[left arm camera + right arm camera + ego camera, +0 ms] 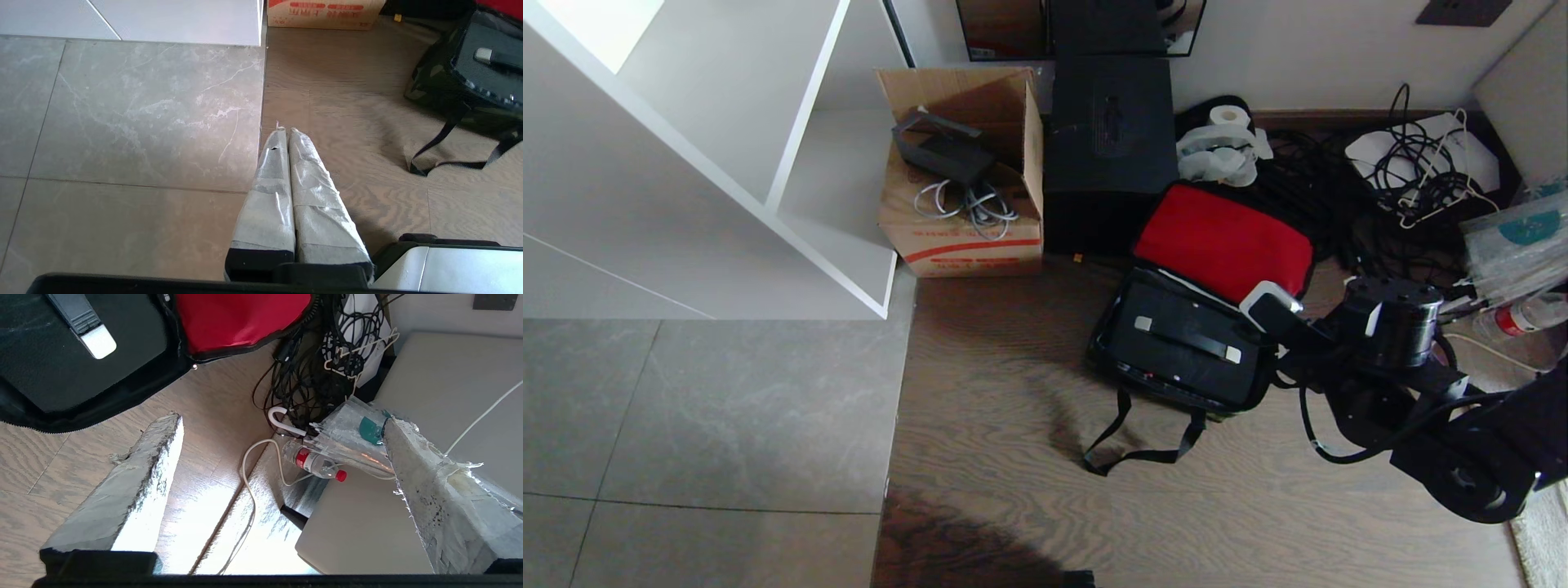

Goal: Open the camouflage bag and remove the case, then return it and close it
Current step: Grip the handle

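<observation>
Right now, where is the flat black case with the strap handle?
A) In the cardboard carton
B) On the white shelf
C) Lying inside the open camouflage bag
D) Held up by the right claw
C: the case lies in the camouflage bag, whose red-lined lid is flipped back; the right claw is open and holds nothing.

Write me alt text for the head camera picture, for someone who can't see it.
The camouflage bag lies open on a wood floor, its red-lined lid flipped back and the case lying inside it. The right gripper hovers open at the bag's right edge. Behind stand a cardboard carton and a black box.
</observation>
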Motion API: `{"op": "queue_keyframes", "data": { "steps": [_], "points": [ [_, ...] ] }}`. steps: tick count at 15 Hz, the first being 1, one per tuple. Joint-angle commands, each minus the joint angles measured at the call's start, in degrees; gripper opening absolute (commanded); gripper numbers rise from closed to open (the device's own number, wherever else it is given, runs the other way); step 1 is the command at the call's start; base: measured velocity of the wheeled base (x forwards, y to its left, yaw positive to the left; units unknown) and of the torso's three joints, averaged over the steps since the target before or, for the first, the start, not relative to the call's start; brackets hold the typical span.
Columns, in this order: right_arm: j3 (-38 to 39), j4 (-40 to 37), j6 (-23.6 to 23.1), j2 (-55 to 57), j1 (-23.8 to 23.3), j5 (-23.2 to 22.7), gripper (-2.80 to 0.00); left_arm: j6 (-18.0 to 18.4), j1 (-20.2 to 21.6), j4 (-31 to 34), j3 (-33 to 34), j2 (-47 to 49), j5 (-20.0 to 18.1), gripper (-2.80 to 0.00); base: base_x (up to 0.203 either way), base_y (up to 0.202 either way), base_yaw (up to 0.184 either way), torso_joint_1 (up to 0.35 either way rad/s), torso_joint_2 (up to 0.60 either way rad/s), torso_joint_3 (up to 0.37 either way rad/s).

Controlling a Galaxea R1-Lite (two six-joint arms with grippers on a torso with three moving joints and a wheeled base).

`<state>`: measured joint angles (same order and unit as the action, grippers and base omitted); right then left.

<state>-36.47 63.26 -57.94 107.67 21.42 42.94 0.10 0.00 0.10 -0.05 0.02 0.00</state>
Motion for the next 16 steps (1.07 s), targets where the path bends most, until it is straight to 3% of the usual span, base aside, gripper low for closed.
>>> {"op": "queue_keyframes", "data": {
  "steps": [1, 4, 10, 16],
  "points": [
    [0.09, 0.46, -0.33, 0.17, 0.03, 0.22, 0.00, -0.01, 0.00, -0.01, 0.05, -0.02, 0.00, -2.80, 0.086, 0.000, 0.000, -0.002, 0.00, 0.002],
    [0.17, 0.46, -0.33, 0.35, 0.03, 0.21, 0.00, 0.00, 0.00, -0.01, -0.04, -0.02, 0.00, -2.80, 0.147, 0.000, 0.001, 0.001, 0.00, 0.004],
    [0.14, 0.52, -0.34, 1.68, 0.03, 0.13, 0.00, -0.01, 0.00, -0.01, -0.03, -0.02, 0.00, -2.80, 0.000, 0.000, 0.000, 0.000, 0.00, 0.000],
    [-3.21, 5.98, -0.40, 13.80, 1.91, 0.32, 0.00, -0.01, 0.00, -0.01, 0.05, -0.02, 0.00, -2.80, 0.000, 0.000, 0.000, 0.000, 0.00, 0.000]
  ]
}}
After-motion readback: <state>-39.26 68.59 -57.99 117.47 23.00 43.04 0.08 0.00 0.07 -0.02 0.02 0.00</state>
